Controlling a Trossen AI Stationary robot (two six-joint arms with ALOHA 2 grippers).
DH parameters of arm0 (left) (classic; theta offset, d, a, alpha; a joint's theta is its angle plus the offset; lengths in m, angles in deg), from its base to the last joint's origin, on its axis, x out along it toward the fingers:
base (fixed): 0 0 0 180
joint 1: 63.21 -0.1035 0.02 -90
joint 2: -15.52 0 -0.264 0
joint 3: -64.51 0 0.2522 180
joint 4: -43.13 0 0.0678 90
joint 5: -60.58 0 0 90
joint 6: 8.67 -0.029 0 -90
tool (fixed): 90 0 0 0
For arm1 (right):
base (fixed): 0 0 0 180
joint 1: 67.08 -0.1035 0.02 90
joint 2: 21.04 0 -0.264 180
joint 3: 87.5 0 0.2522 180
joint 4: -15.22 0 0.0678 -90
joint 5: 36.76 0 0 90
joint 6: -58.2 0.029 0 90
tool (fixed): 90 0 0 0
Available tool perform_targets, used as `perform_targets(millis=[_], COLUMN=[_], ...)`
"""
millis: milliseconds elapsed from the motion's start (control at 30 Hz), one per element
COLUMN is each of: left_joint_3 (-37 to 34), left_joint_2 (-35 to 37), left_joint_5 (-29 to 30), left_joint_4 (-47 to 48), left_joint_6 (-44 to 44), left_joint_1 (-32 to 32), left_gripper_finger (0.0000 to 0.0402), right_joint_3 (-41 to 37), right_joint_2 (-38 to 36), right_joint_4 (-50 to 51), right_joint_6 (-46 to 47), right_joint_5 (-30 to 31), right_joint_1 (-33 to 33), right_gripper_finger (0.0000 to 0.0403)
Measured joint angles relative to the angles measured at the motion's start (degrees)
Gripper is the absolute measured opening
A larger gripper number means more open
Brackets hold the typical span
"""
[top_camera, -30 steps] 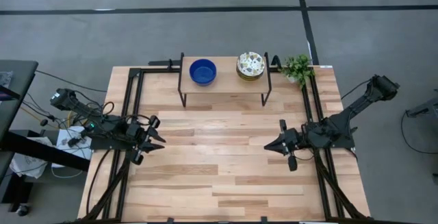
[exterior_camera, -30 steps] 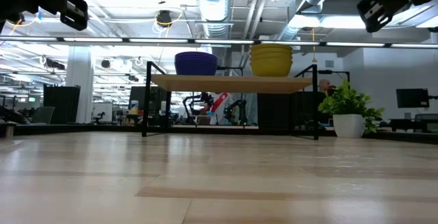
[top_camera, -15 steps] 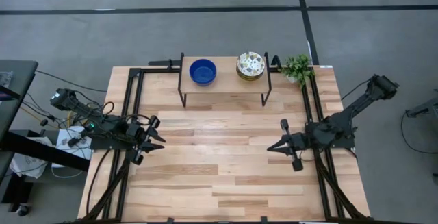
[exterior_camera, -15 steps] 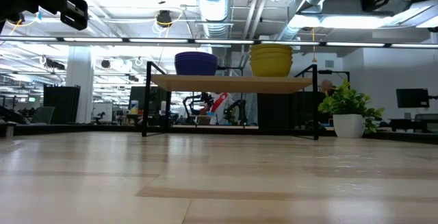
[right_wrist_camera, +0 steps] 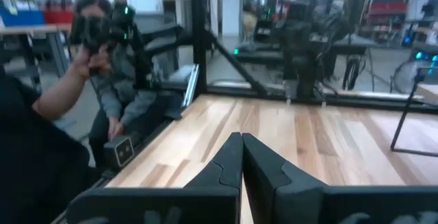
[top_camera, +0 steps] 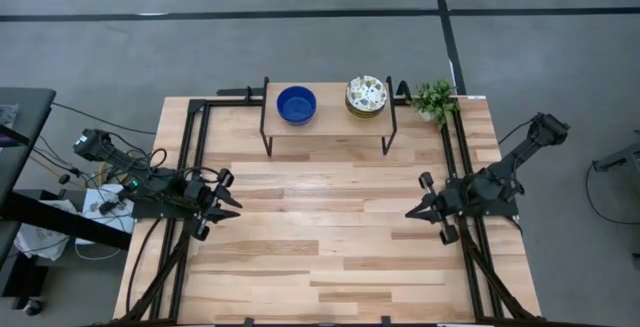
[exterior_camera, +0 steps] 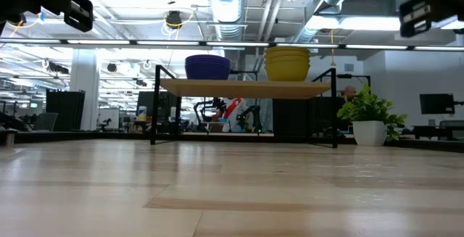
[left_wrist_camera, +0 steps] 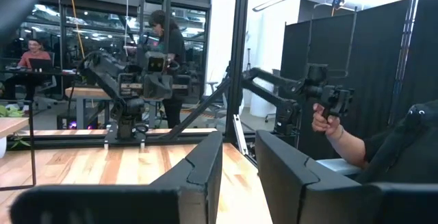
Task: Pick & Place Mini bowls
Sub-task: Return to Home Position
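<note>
From my station, the wooden table runs away from me, with both arms at about mid-depth and raised off the boards. The left gripper hangs over the left side and points toward the centre. Its wrist view shows its fingers a narrow gap apart, holding nothing. Opposite it, the right gripper hangs over the right side and points inward, its fingers pressed together on nothing. Farther back, a low shelf stands at the table's far edge. The stack of blue bowls sits on its left half and the stack of patterned bowls on its right half, well apart. I can't count the bowls in either stack with confidence. Just right of the shelf, at the far right corner, stands a small green plant.
</note>
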Motion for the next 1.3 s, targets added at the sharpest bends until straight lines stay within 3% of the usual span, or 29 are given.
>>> perform_targets(millis=[167,367,1300], left_joint_3=[0.0,0.0,0.0], left_joint_2=[0.0,0.0,-2.5], left_joint_5=[0.0,0.0,0.8], left_joint_4=[0.0,0.0,0.3], left_joint_6=[0.0,0.0,-3.0], left_joint_1=[0.0,0.0,0.0], left_gripper_finger=[0.0088,0.0088,0.0088], right_joint_3=[-6.0,-6.3,-6.4], right_joint_2=[-11.3,-22.7,-21.7], right_joint_4=[0.3,10.8,12.2], right_joint_6=[-0.3,0.5,2.5], right_joint_5=[0.0,0.0,0.0], right_joint_1=[1.1,2.4,2.6], right_gripper_finger=[0.0,0.0,0.0])
